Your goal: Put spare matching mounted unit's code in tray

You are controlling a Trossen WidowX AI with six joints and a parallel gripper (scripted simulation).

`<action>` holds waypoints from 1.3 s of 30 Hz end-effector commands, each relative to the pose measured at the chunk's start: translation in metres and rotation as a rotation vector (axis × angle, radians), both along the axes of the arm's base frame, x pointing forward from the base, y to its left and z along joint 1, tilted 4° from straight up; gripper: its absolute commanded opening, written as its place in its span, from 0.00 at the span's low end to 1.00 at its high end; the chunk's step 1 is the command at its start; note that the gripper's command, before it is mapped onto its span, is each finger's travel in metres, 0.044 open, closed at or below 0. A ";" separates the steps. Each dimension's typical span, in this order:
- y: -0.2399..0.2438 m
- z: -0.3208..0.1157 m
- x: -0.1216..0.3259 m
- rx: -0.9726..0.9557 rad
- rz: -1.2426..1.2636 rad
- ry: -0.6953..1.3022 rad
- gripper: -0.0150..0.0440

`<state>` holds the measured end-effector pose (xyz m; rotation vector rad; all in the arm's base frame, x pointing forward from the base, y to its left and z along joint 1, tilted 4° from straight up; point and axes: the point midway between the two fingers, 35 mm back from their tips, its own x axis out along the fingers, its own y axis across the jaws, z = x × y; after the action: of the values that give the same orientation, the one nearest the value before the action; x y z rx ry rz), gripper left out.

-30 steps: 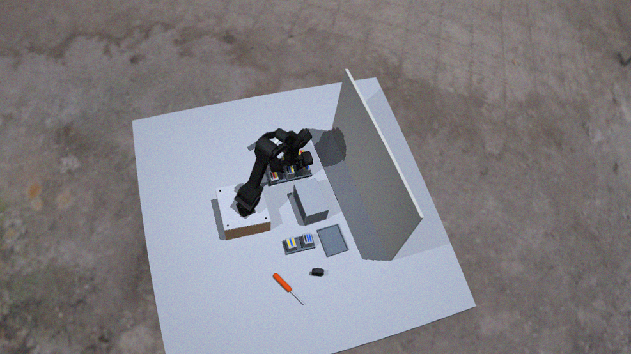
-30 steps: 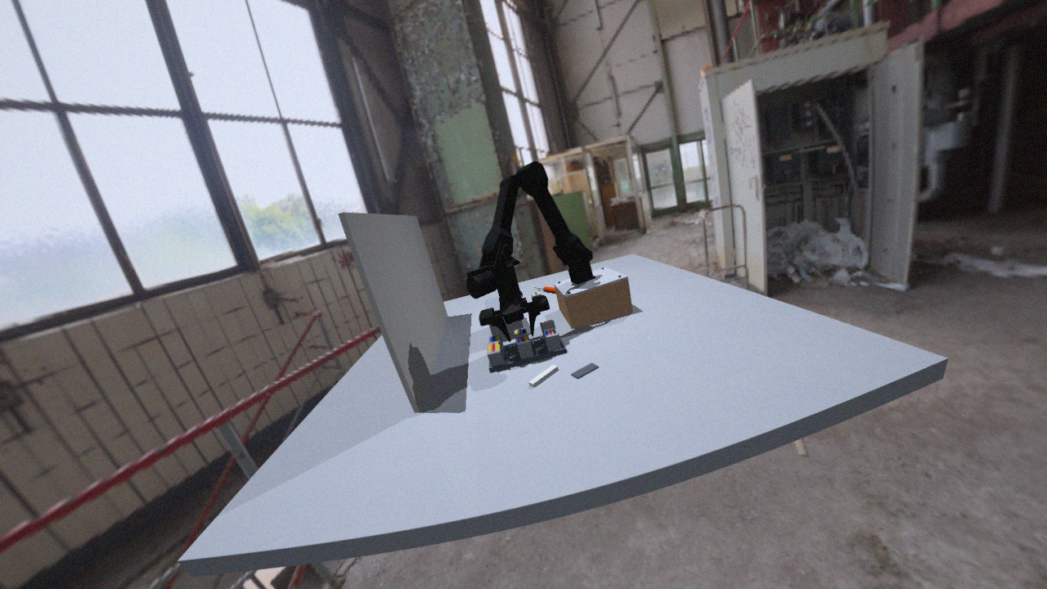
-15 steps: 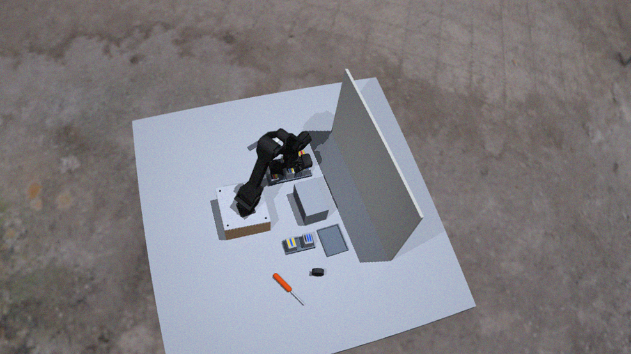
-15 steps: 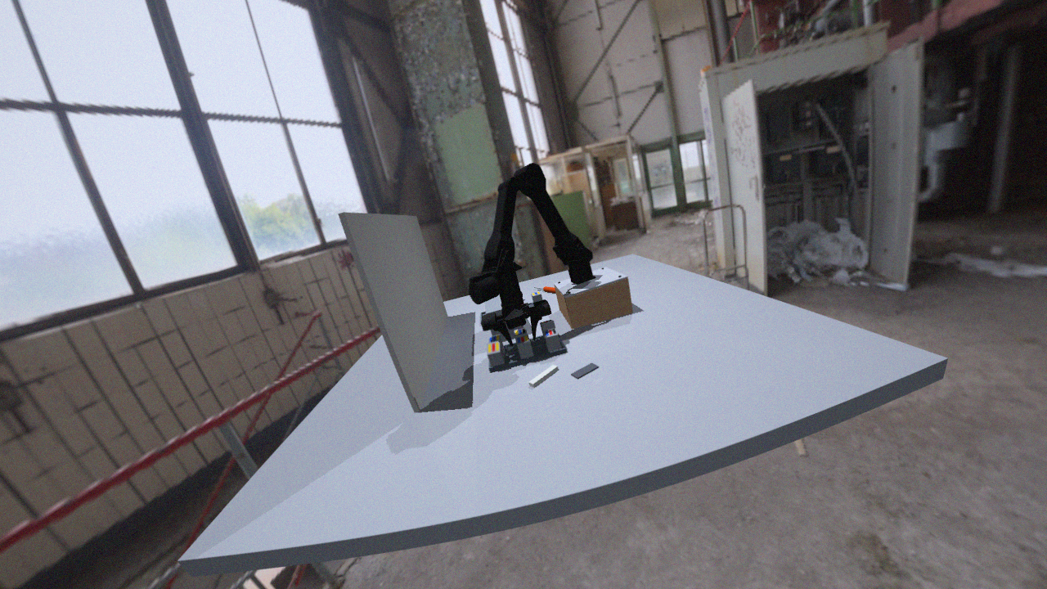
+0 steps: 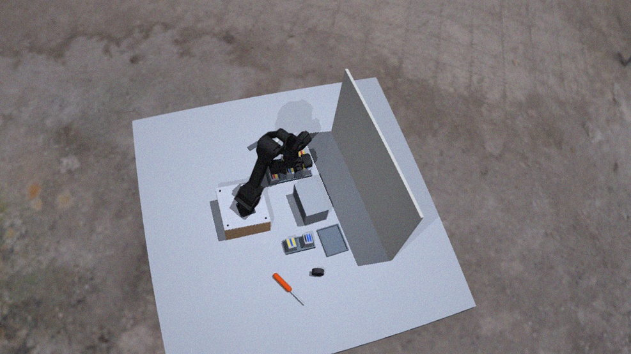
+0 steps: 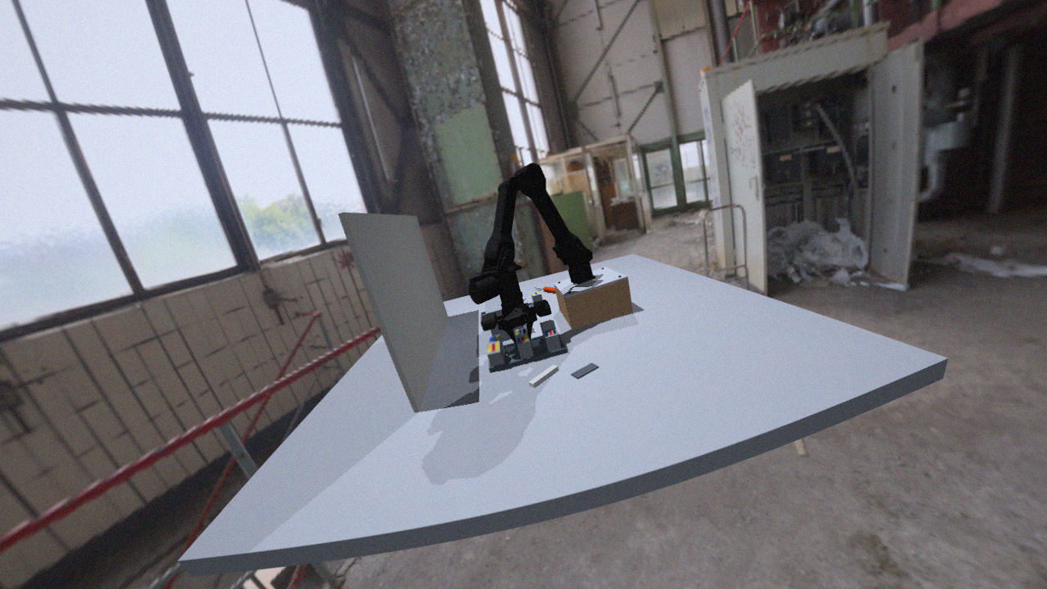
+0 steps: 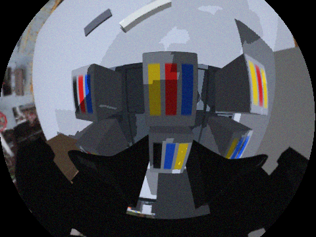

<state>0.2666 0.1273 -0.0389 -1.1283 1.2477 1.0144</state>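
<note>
The gripper (image 7: 168,167) is clamping a spare (image 7: 170,89) with black, blue and yellow stripes, probably the middle one. That spare is sitting in the rack (image 6: 527,357), well apart from the tray (image 5: 331,239).

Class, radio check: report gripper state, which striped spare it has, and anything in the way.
Black gripper shut on middle grey spare, striped black, blue, yellow. Spare not lifted from dark rack. Neighbouring spares close on both sides. Flat grey tray unoccupied.
</note>
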 end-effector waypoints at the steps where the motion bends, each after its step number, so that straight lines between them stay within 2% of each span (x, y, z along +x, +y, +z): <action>1: 0.000 0.000 0.000 0.000 0.000 0.000 0.25; 9: 0.000 0.001 0.000 0.000 0.000 0.000 0.25; 21: 0.002 0.075 -0.004 -0.003 0.004 -0.003 0.25; 33: 0.002 0.077 -0.006 -0.002 0.009 0.005 0.25; 39: 0.003 0.110 -0.004 -0.002 0.007 0.001 0.25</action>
<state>0.2588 0.1286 0.0486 -1.1349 1.2683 1.0307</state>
